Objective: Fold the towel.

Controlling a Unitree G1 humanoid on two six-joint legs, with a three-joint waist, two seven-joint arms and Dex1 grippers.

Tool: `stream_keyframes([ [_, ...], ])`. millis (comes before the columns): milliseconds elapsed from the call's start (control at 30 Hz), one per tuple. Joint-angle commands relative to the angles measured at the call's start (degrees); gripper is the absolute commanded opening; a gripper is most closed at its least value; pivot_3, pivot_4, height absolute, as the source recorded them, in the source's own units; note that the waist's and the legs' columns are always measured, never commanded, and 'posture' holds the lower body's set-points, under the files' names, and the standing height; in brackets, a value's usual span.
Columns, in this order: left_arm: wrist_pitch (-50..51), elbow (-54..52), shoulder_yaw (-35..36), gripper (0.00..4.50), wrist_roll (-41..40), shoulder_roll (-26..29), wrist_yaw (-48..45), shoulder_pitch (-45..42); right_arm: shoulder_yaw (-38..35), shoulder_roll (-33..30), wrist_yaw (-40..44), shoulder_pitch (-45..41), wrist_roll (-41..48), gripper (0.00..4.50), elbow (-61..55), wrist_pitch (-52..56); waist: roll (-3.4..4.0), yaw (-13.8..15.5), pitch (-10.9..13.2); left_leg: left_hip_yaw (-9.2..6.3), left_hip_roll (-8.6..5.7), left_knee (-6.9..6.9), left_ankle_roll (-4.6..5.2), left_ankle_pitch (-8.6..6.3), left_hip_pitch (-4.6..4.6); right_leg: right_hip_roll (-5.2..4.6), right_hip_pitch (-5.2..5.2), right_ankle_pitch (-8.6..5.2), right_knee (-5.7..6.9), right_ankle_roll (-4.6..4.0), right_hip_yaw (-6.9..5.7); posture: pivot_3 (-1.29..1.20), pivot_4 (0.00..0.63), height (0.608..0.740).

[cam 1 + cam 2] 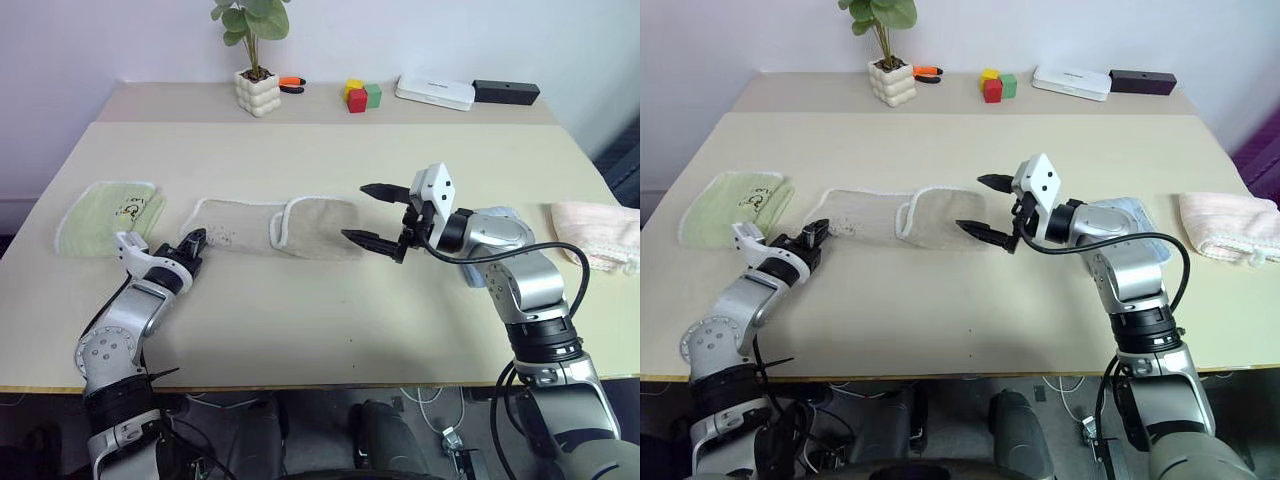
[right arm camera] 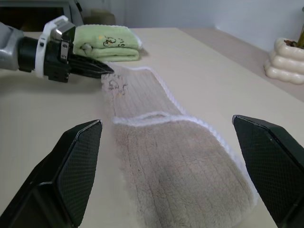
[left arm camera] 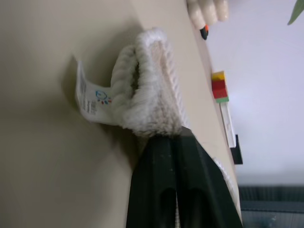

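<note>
Beige table [image 1: 330, 330] in front, second table [image 1: 180, 100] behind it, pale wall [image 1: 100, 40], even light

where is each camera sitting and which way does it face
Left eye, right eye: on the head, looking forward and down over the table; both arms show.
Left wrist: on the left arm, looking along the left gripper, shut on the towel corner.
Right wrist: on the right arm, looking between the open right gripper fingers along the towel to the left gripper.
Shared: all show the towel.
</note>
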Motion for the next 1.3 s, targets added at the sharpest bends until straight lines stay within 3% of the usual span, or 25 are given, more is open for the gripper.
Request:
stream_keyframes([
  [33, 0.54, -4.31, -1.49, 0.04, 0.57, 1.13, -3.23, 0.48, -4.25, -6.66, 5.48, 1.56, 2.02, 4.5, -1.53, -0.9, -0.01, 0.25, 0.01, 0.0, -0.03, 0.0, 0.0, 0.0, 0.0, -0.03, 0.0, 0.0, -0.01, 0.0, 0.0, 0.0, 0.15, 0.735],
  [200, 0.99, -7.88, -8.88, 0.04, 8.57, 7.85, -16.43, -2.12, -8.34, -13.13, 10.68, 4.95, 5.02, 4.5, 0.03, -1.33, -0.04, 0.09, 0.03, -0.1, -0.11, 0.0, 0.0, 0.0, -0.01, -0.03, 0.09, -0.01, -0.12, -0.02, -0.01, 0.0, 0.15, 0.735],
  [300, -0.72, -6.97, -13.14, 0.04, 13.11, 9.78, -24.33, -5.99, -9.0, -13.03, 9.5, 4.87, 4.68, 4.5, 0.7, -1.6, -0.03, -0.02, 0.02, -0.09, -0.11, -0.02, 0.0, 0.0, 0.04, -0.03, 0.13, -0.02, -0.14, -0.04, 0.0, 0.0, 0.15, 0.735],
  [433, -5.86, -4.27, -22.86, 0.04, 25.09, 12.88, -38.63, -10.52, -8.99, -12.08, 7.71, 4.64, 4.33, 4.5, 0.4, -2.03, -0.02, 0.0, 0.02, -0.08, -0.11, -0.06, 0.0, 0.0, 0.03, -0.01, 0.13, -0.01, -0.22, -0.02, 0.0, 0.0, 0.15, 0.735],
  [633, -11.35, 6.1, -34.56, 0.04, 37.84, 9.14, -50.71, -19.14, -9.86, -12.73, 6.24, 4.62, 4.01, 4.5, 0.76, -2.26, -0.01, 0.16, 0.02, -0.1, -0.14, -0.04, 0.01, 0.0, 0.0, -0.02, 0.19, 0.01, -0.35, 0.01, 0.0, 0.0, 0.15, 0.735],
  [833, -16.68, 15.79, -39.8, 0.04, 46.7, 0.67, -54.52, -23.94, -11.85, -13.93, 5.16, 6.61, 4.01, 4.5, -0.43, -2.15, -0.01, 0.17, 0.02, -0.11, -0.16, -0.03, 0.06, -0.03, -0.02, -0.02, 0.24, 0.02, -0.45, 0.04, 0.0, 0.0, 0.15, 0.735],
  [1067, -17.63, 20.9, -42.91, 0.04, 53.96, -1.4, -58.15, -24.76, -12.88, -14.12, 3.46, 8.74, 4.13, 4.5, -2.9, -1.66, 0.02, -0.22, 0.03, -0.15, -0.15, -0.05, 0.09, -0.04, 0.01, 0.0, 0.25, 0.03, -0.48, 0.06, 0.01, 0.0, 0.15, 0.735],
  [1200, -15.06, 23.01, -40.81, 0.04, 53.98, -2.51, -57.9, -25.02, -13.07, -14.03, 2.64, 9.18, 4.37, 4.5, -4.05, -1.27, 0.02, 0.01, 0.03, -0.15, -0.15, -0.02, 0.09, -0.05, -0.01, -0.02, 0.27, 0.03, -0.49, 0.07, 0.01, 0.0, 0.15, 0.735],
  [1300, -14.67, 22.57, -40.8, 0.86, 54.92, -3.04, -57.47, -24.45, -12.79, -13.74, 2.21, 9.11, 4.3, 4.5, -4.16, -1.27, 0.02, 0.07, 0.03, -0.16, -0.16, 0.0, 0.09, -0.05, -0.01, -0.02, 0.29, 0.03, -0.49, 0.07, 0.0, 0.0, 0.15, 0.735],
])
